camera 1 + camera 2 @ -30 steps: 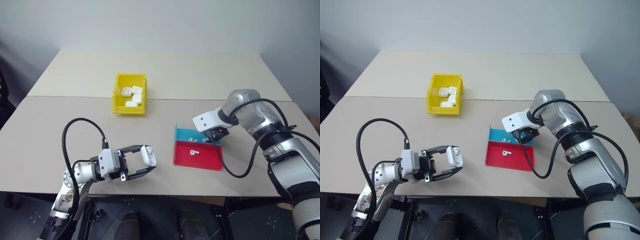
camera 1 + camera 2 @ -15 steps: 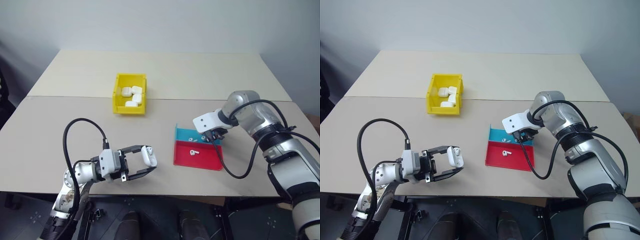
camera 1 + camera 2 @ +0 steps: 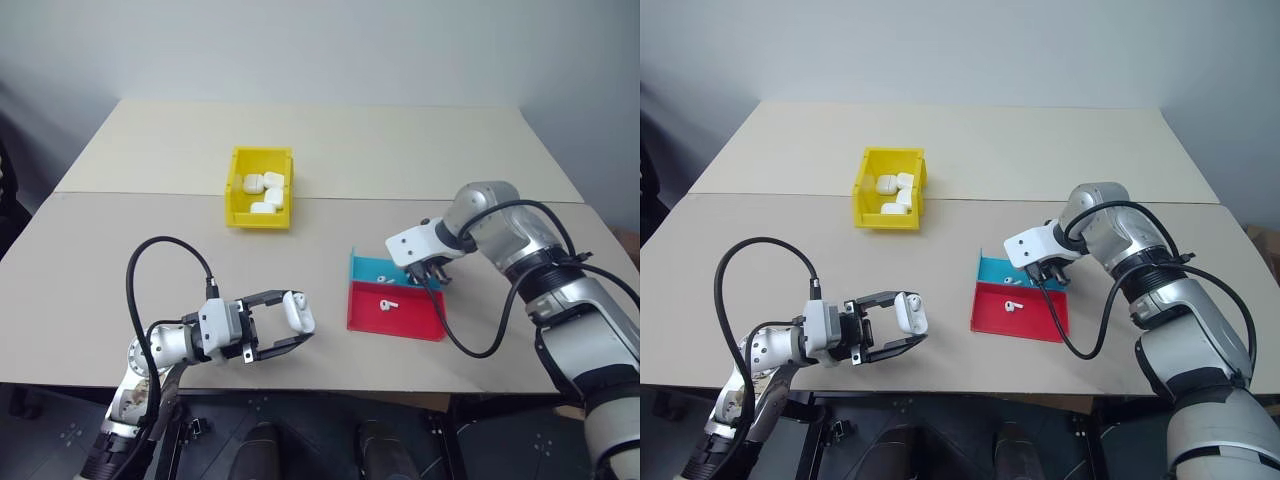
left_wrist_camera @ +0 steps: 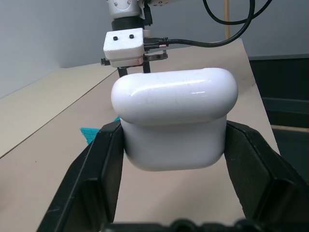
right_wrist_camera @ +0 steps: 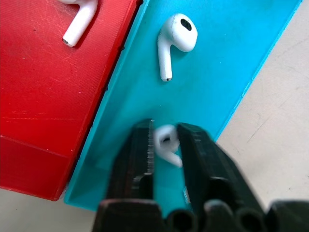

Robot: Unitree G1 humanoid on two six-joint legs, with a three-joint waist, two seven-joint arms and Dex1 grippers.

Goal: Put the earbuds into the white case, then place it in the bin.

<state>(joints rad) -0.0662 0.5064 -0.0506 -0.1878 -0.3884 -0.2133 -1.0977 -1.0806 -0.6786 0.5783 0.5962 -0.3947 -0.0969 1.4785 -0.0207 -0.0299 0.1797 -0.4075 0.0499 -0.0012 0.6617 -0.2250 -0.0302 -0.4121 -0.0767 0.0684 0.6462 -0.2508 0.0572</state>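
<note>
My left gripper (image 3: 295, 320) is shut on the white case (image 3: 297, 311), holding it just above the table's near edge; the case (image 4: 174, 118) sits between the two black fingers. At the right, my right gripper (image 3: 432, 278) points down into the blue tray. Its fingers are closing on one of the earbuds (image 5: 166, 140). A second earbud (image 5: 174, 38) lies loose on the blue floor beyond it. A third earbud (image 3: 388, 303) lies in the red tray. The yellow bin (image 3: 237, 195) stands at the back left of centre.
The shallow blue tray (image 3: 372, 268) and red tray (image 3: 405, 318) lie side by side at the right. Several white cases (image 3: 265, 190) lie inside the bin. A black cable (image 3: 135, 290) loops up from my left arm. A seam crosses the table under the bin.
My right gripper's fingers are closing around an earbud in the blue tray. The left gripper and its case have stayed where they were.
</note>
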